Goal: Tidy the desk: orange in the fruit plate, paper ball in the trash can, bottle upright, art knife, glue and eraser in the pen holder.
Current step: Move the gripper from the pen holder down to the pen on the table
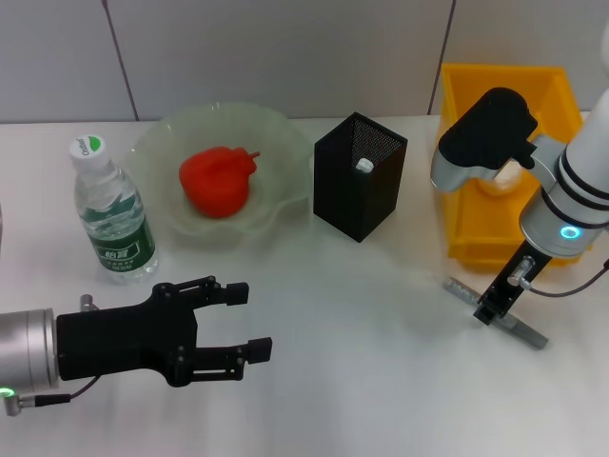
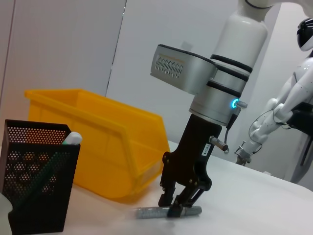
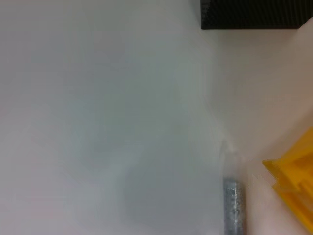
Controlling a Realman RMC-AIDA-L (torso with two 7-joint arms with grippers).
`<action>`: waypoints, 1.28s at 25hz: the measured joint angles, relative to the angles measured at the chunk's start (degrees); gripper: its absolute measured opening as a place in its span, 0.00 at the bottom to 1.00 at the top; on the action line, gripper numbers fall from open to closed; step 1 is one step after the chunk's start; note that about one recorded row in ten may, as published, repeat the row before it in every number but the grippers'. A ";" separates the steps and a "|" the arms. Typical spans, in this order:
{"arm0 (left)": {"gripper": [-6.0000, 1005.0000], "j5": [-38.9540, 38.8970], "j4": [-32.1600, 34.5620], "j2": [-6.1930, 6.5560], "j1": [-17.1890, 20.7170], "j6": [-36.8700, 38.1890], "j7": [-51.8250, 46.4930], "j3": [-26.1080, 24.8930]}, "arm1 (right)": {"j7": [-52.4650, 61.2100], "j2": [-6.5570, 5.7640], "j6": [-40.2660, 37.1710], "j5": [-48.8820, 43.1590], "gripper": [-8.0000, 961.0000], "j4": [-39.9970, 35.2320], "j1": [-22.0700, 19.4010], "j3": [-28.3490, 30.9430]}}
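Observation:
The orange (image 1: 217, 181) lies in the pale-green fruit plate (image 1: 285, 143). To its left the bottle (image 1: 112, 217) stands upright. The black mesh pen holder (image 1: 360, 176) (image 2: 36, 181) holds a white-tipped thing (image 1: 364, 165) and a slim greenish piece that leans inside; I cannot tell which is the art knife, glue or eraser. A pale paper ball (image 1: 502, 179) shows in the yellow trash can (image 1: 476, 238), partly behind my right arm. My right gripper (image 1: 490, 309) (image 2: 177, 208) is down on a thin grey glittery stick (image 1: 523, 330) (image 2: 146, 212) (image 3: 234, 205) on the desk. My left gripper (image 1: 249, 322) hangs open and empty at the front left.
The trash can (image 2: 98, 142) stands just behind the stick and the right gripper. The pen holder is a hand's width left of it. White desk (image 1: 381, 381) stretches between the two grippers.

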 joint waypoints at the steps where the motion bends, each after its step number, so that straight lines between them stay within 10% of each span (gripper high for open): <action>1: 0.84 -0.01 0.07 0.00 0.08 0.13 -0.20 0.00 | 0.00 0.01 0.13 0.01 0.40 0.00 -0.01 0.00; 7: 0.84 -0.05 0.40 -0.01 0.20 0.37 -0.50 0.00 | 0.00 0.03 0.57 0.13 0.24 0.13 -0.14 0.00; 32: 0.84 -0.19 0.69 -0.10 -0.11 0.88 -0.56 -0.04 | 1.23 -0.15 1.36 -0.24 0.23 1.42 0.02 -0.27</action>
